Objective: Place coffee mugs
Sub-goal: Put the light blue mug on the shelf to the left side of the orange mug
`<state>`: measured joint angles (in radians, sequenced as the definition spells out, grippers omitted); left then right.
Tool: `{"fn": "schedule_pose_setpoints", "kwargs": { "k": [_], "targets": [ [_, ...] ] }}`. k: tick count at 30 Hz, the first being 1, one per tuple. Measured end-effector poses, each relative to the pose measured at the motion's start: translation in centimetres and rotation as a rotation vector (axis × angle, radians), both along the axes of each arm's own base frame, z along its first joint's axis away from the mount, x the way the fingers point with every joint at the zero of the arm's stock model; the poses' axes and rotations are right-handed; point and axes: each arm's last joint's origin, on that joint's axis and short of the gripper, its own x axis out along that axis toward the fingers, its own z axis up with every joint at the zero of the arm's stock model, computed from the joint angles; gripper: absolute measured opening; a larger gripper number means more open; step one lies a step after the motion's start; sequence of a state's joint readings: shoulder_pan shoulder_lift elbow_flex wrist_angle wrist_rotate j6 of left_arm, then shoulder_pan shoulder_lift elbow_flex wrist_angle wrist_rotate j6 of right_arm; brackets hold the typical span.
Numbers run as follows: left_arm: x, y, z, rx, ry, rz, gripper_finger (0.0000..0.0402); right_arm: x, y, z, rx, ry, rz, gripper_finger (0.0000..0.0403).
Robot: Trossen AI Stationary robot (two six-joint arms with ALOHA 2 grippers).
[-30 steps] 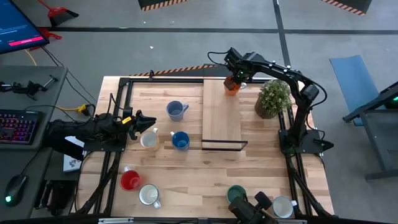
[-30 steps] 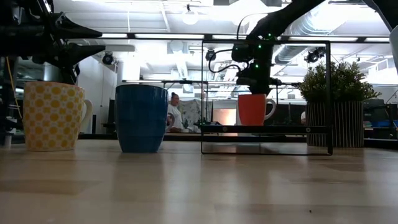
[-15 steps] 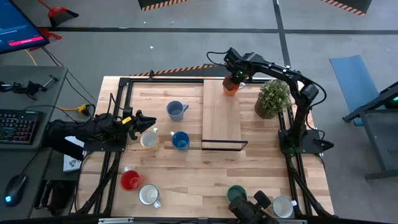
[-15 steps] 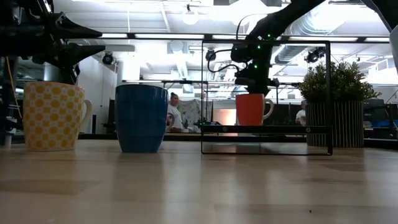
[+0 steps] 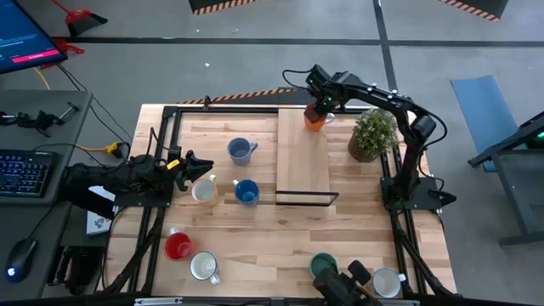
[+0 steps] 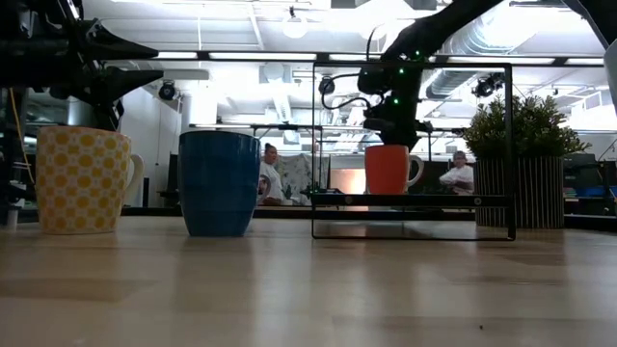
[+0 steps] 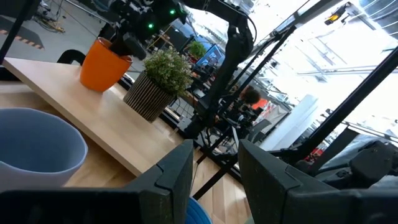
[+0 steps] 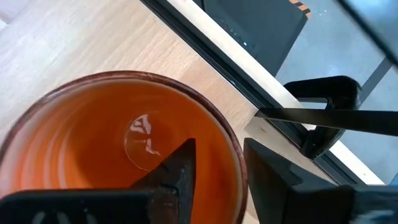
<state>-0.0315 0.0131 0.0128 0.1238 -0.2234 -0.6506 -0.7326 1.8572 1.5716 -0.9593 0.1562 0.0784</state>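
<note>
An orange mug (image 5: 316,120) (image 6: 388,170) stands upright on the far end of a raised wooden board (image 5: 303,161). My right gripper (image 8: 221,155) hangs over it, pointing steeply down and open, one finger inside the mug and one outside. My left gripper (image 5: 201,166) waits open and level at the table's left, touching nothing. Near it on the table stand a cream dotted mug (image 5: 204,190), a dark blue mug (image 5: 246,192) and a light blue mug (image 5: 240,151). Red (image 5: 178,246), white (image 5: 204,267), green (image 5: 323,264) and white (image 5: 387,281) mugs stand along the near edge. My right gripper straddles the orange mug's rim (image 8: 238,163) from above, on the side toward the table's far edge. One finger (image 8: 180,171) is inside the cup, clear of the wall. I cannot tell whether the outer finger (image 8: 273,180) touches the rim. The mug rests on the board.
A potted plant (image 5: 374,134) stands right of the board, close to the orange mug. A black wire frame (image 5: 307,198) (image 6: 413,214) carries the board's near end. A black rail (image 8: 273,93) runs along the far edge behind the mug. People show in the room beyond.
My right gripper has opened over the orange mug and let go of its rim, keeping its place. The mug has settled a little and stands on the board.
</note>
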Motion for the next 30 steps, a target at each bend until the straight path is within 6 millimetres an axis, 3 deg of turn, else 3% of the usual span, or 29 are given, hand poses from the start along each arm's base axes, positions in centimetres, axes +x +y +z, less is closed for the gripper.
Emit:
{"fn": "schedule_pose_setpoints", "kwargs": {
  "k": [8,15,22,27,30],
  "targets": [
    [0.0,0.0,-0.2,0.001,0.015,0.0,0.0117,-0.1,0.0,3.4,-0.031,0.005,-0.009,0.0113],
    [0.0,0.0,-0.3,-0.001,0.029,0.0,0.0117,-0.1,1.6,9.0,0.077,-0.099,0.001,0.0113],
    [0.0,0.0,-0.1,-0.007,0.003,-0.001,0.0117,0.4,7.0,13.1,0.382,-0.207,0.301,0.0114],
    [-0.1,0.2,0.4,-0.048,-0.058,0.057,0.0117,0.6,11.7,14.5,0.332,-0.202,0.562,0.0114],
    [-0.5,0.4,2.2,0.046,-0.207,0.147,0.0117,0.3,14.1,14.5,0.319,-0.184,0.63,0.0114]
  ]
}}
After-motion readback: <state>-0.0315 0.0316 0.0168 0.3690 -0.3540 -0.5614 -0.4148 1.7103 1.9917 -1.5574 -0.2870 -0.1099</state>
